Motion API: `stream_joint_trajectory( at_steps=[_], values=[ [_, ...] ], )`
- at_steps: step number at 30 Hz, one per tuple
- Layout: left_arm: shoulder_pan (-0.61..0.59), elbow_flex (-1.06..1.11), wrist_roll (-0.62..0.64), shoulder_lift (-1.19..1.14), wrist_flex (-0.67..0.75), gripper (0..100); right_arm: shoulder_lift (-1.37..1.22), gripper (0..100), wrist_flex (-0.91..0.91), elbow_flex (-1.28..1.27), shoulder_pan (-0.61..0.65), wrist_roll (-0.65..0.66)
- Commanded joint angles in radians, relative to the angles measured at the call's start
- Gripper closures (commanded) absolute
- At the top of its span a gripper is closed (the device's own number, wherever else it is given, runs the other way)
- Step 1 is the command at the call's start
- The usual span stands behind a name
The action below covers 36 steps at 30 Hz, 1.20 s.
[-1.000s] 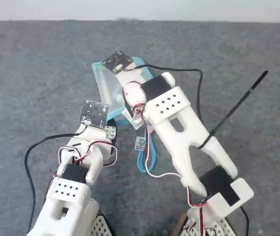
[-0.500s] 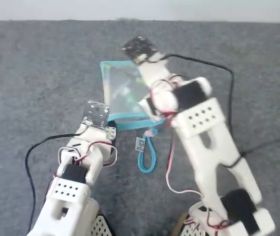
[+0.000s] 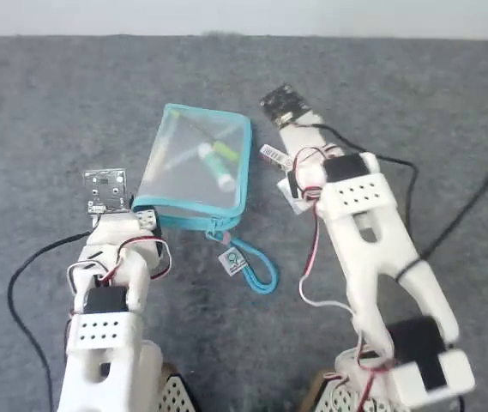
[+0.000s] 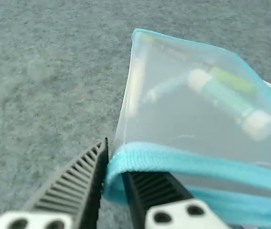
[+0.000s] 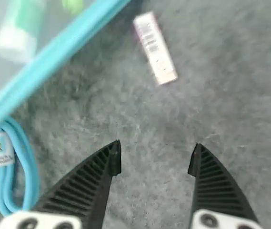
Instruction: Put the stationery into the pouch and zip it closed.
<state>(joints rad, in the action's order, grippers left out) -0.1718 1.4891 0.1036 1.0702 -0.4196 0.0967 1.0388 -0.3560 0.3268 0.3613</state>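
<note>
A clear pouch (image 3: 194, 172) with teal trim lies on the grey carpet; a green-and-white glue stick (image 3: 218, 163) and other stationery show through it. My left gripper (image 4: 114, 162) is shut on the pouch's (image 4: 192, 119) teal zipper edge at its near left corner, seen from above at the left gripper (image 3: 147, 220). The zipper pull (image 3: 217, 230) sits at the other end of that edge, by a teal strap (image 3: 259, 268) with a tag. My right gripper (image 5: 155, 160) is open over bare carpet to the right of the pouch, near a small white barcoded label (image 5: 155, 47).
The white label (image 3: 271, 154) lies just off the pouch's right edge. A black cable (image 3: 449, 227) runs across the carpet at the right. Open carpet stretches to the far left and far right.
The right arm has pulled off the pouch and swung to the right, uncovering it. The pouch has turned and shifted left, with the left gripper holding its corner.
</note>
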Motion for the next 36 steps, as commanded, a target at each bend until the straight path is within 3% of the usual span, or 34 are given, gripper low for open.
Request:
stream_joint_trajectory(
  at_steps=[1, 11, 36],
  values=[
    [-0.012, -0.077, 0.021, 0.025, 0.029, 99, -0.064, 76.4, -0.019, 0.120, -0.015, 0.043],
    [0.044, -0.058, 0.012, 0.023, 0.029, 99, -0.357, 76.4, -0.019, 0.374, -0.012, 0.160],
    [0.052, -0.053, 0.012, 0.023, 0.029, 99, -0.820, 76.8, -0.030, 0.815, -0.005, 0.164]
  ],
)
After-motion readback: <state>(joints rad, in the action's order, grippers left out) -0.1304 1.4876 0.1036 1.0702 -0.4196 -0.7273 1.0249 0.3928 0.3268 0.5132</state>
